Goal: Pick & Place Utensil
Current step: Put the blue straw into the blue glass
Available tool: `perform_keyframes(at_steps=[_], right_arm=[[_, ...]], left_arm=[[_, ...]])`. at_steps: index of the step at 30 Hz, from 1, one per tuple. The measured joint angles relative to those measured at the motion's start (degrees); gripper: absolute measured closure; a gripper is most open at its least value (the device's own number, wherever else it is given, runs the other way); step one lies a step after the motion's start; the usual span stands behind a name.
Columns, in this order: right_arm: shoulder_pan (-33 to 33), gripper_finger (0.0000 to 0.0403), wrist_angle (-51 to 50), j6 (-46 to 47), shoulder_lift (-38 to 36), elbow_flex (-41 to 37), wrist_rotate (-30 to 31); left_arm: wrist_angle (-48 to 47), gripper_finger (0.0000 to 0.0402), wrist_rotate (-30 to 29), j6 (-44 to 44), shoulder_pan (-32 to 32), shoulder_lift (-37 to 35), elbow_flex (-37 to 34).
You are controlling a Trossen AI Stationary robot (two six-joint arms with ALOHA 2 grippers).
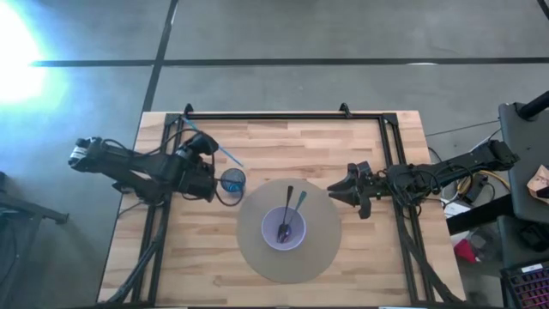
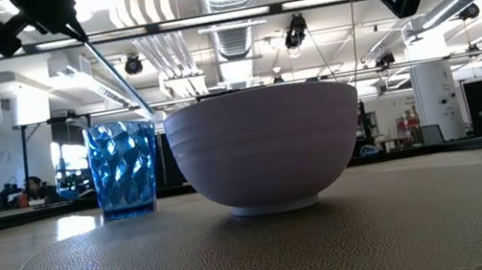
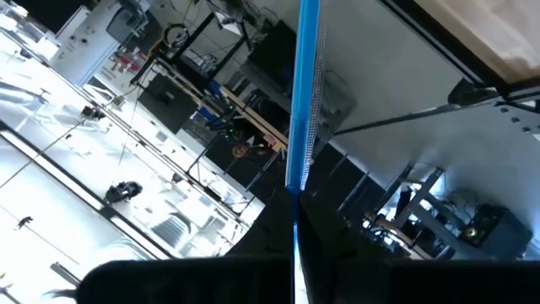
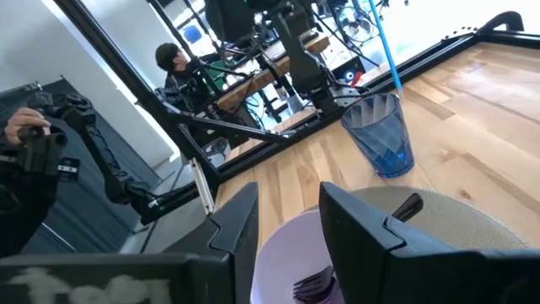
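Observation:
A thin blue utensil (image 1: 228, 155) slants down from my left gripper (image 1: 208, 144), which is shut on it, to the rim of a clear blue cup (image 1: 232, 180) standing on the wooden table left of a round grey placemat (image 1: 257, 257). Whether the utensil's lower end is inside the cup, I cannot tell. A lavender bowl (image 1: 284, 227) sits on the mat's middle with two dark utensils (image 1: 292, 215) leaning in it. My right gripper (image 1: 341, 190) hovers open at the mat's right edge, above and short of the bowl (image 4: 291, 253), nothing between its fingers. My left gripper pinches the blue utensil's handle (image 3: 297, 173) between its two fingers, at the upper end. The handle sticks out forward past the fingertips and slants down toward the cup (image 2: 123, 168). The utensil hangs in the air, held up off the table.
A black frame rail (image 1: 283, 115) runs along the table's far edge and down both sides. Bare wood lies near the front edge and at the far middle. In the right wrist view a person (image 4: 173, 67) sits in the room beyond the table.

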Motion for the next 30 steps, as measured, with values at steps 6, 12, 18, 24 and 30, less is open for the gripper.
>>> perform_keyframes(at_steps=[6, 12, 18, 24, 30], right_arm=[[0.0, 0.028, 0.0, 0.0, 0.0, 0.0, 1.3], [0.0, 0.028, 0.0, 0.0, 0.0, 0.0, 1.4], [0.0, 0.028, 0.0, 0.0, 0.0, 0.0, 1.5], [0.0, 0.028, 0.0, 0.2, 0.0, 0.0, 3.0], [0.0, 0.028, 0.0, 0.2, 0.0, 0.0, 3.1]], left_arm=[[0.0, 0.0401, -0.1, 0.0, -0.6, -0.3, 2.4], [0.1, 0.0401, -0.1, 0.6, -4.1, -0.3, 1.8], [0.0, 0.0401, -0.2, 0.2, -6.5, -0.6, 0.5], [0.0, 0.0401, -0.2, 0.0, -6.7, -2.4, -3.4], [0.0, 0.0401, -0.1, -1.4, -7.9, -4.6, -7.2]])
